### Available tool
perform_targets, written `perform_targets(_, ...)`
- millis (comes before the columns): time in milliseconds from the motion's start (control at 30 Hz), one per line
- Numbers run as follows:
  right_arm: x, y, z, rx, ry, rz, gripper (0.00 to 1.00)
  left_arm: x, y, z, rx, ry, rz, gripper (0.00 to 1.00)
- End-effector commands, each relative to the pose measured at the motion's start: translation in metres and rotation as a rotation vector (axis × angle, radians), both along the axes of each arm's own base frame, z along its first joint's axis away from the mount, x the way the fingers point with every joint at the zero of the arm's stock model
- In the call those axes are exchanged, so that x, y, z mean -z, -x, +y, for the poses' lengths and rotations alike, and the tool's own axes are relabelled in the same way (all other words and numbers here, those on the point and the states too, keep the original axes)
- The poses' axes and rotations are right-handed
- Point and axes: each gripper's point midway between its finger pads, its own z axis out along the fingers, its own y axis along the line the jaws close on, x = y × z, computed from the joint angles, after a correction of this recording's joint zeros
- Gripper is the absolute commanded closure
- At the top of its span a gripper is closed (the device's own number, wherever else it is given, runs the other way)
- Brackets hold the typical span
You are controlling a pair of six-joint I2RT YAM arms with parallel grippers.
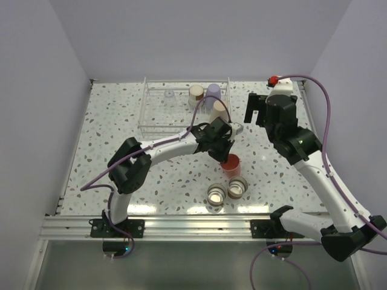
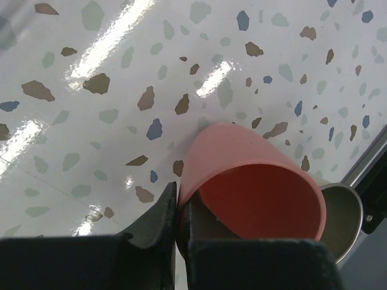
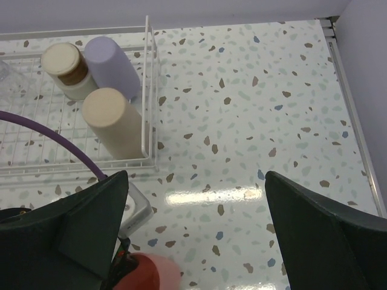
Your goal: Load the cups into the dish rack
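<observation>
My left gripper (image 1: 222, 152) is shut on the rim of the red-pink cup (image 1: 230, 164), one finger inside and one outside, just above the table in front of the dish rack (image 1: 144, 106). The left wrist view shows the pinch (image 2: 178, 211) on the cup's wall (image 2: 254, 181). The rack holds a clear cup (image 1: 170, 95), a tan-based cup (image 1: 196, 92), the lavender cup (image 1: 213, 90) and the beige cup (image 1: 219, 109). Two silvery-rimmed cups (image 1: 217, 195) (image 1: 237, 186) stand upright near the front edge. My right gripper (image 1: 256, 109) is open and empty, to the right of the rack.
The right wrist view shows the rack's right rail (image 3: 148, 90), the lavender cup (image 3: 115, 66), the beige cup (image 3: 112, 121), the tan-based cup (image 3: 65, 66) and the red-pink cup (image 3: 145, 275). A purple cable (image 3: 42, 136) crosses the rack's front. White walls enclose the table.
</observation>
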Motion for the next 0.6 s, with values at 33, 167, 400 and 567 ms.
perform_targets(33, -0.015, -0.007, 0.008, -0.028, -0.031, -0.025, 0.02, -0.030, -0.023, 0.008, -0.049, 0.025, -0.104, 1.00)
perform_targets(167, -0.035, -0.014, 0.017, -0.058, -0.048, -0.050, 0.02, -0.059, -0.048, 0.033, -0.147, 0.061, -0.163, 1.00)
perform_targets(400, -0.070, -0.031, 0.059, -0.194, -0.172, -0.068, 0.02, -0.148, -0.095, 0.102, -0.361, 0.258, -0.310, 1.00)
perform_targets(567, -0.099, -0.042, 0.093, -0.282, -0.324, -0.086, 0.02, -0.226, -0.109, 0.156, -0.495, 0.436, -0.473, 1.00)
